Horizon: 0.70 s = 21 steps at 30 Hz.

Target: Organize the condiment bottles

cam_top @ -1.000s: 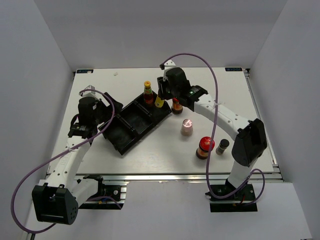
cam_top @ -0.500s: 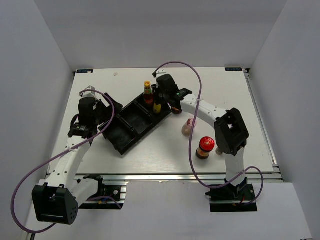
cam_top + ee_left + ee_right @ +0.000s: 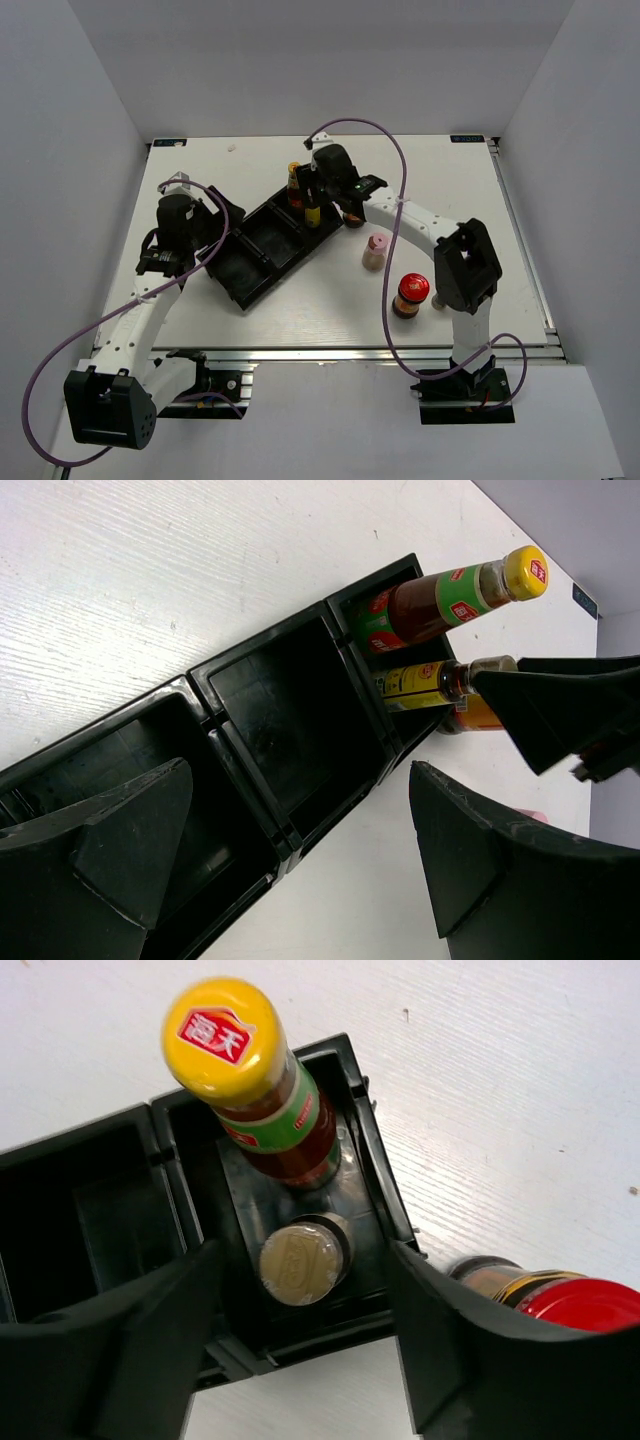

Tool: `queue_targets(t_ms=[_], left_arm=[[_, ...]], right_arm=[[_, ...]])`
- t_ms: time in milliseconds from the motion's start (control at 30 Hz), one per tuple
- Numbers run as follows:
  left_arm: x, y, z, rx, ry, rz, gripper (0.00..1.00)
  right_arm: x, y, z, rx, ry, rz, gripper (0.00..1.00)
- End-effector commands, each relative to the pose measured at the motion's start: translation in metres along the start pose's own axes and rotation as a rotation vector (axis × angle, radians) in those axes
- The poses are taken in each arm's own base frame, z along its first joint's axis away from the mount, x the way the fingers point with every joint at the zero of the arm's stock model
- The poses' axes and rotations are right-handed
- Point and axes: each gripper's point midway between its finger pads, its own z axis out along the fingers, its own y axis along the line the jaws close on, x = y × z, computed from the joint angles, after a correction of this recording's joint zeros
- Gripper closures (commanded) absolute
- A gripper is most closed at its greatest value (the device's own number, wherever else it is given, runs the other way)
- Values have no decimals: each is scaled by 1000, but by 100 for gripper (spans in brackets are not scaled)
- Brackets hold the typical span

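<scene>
On the white table (image 3: 310,305), a black tray (image 3: 288,266) with 3 boxes in a row, lying at a slant. In the far end box, 2 bottles close together: the tall yellow-capped sauce bottle (image 3: 225,1025), standing up, and the small yellow bottle (image 3: 415,680), standing up right beside it. Right over that small bottle, the right gripper (image 3: 305,1255), held at a slant, jaws apart, 1 finger on each side of the bottle top. Shows a little gap on both sides, so not squeezing it. Just outside the same end of the tray, on the table, the far red-lidded jar (image 3: 580,1305), right beside 1 finger of the right gripper. Cannot tell if touching the tray. Farther toward the front, apart from the tray, the pink-capped bottle (image 3: 376,250), standing alone. Closer to the front edge, the near red-lidded jar (image 3: 411,293), and just beside it the small dark shaker (image 3: 437,303), mostly hidden behind the right arm (image 3: 465,265). At the other end of the tray, the left gripper (image 3: 300,770), jaws wide apart. Hangs with 1 finger over the near end box and the other finger past the tray's long wall, over the table. Not touching the tray.
</scene>
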Motion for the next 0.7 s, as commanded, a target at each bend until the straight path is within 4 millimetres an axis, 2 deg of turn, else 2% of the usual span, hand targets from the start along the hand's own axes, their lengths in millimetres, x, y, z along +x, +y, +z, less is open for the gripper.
queue_targets(t_ms=[0,33,67,100,167,200,233,267,300,333,367,400,433,467,500,533,567,600,633,667], left_arm=[[-7,-8,-8,20,-20,-1,2],[-7,-9,-9,24,-19,-3,2],[-8,-10,-10,28,-22,-1,2],[-8,-11,-11,29,-19,-2,2],[-9,-16,-12,48,-12,1,2],[-9,-20,-11,56,-8,5,2],[-9,-24,-11,64,-3,13,2],[-3,-35,-11,86,12,43,2],[-3,-46,-10,95,18,67,2],[-1,-56,-9,97,19,92,2],[10,-71,-9,91,22,156,2],[19,-82,-4,97,45,191,2],[17,-101,-5,135,43,215,2],[30,-121,-6,194,73,255,2],[41,-127,4,196,106,279,2],[40,-143,5,225,102,302,2],[52,-158,6,252,122,335,2],[64,-162,20,237,148,372,2],[71,-169,25,240,158,401,2],[73,-192,22,279,154,447,2]], right_arm=[[-60,12,-38,-55,-161,15,23],[-63,14,-42,-63,-169,15,20],[-67,16,-45,-71,-177,16,11],[-73,16,-53,-74,-193,19,11],[-74,9,-61,-46,-192,25,11],[-81,4,-74,-32,-211,43,11],[-81,-3,-80,-13,-212,63,11],[-70,-11,-82,9,-193,82,11],[-79,-26,-101,23,-227,148,11],[-77,-36,-109,30,-233,182,11],[-53,-59,-107,50,-200,225,11],[-62,-65,-134,38,-259,272,11],[-58,-76,-144,48,-281,293,11],[-54,-89,-154,77,-311,321,11],[-38,-112,-172,131,-325,361,11],[-32,-129,-184,196,-344,385,11],[-24,-139,-192,229,-349,398,11],[-9,-159,-211,286,-359,426,11],[-3,-169,-221,318,-369,462,11],[4,-179,-230,355,-377,485,11]])
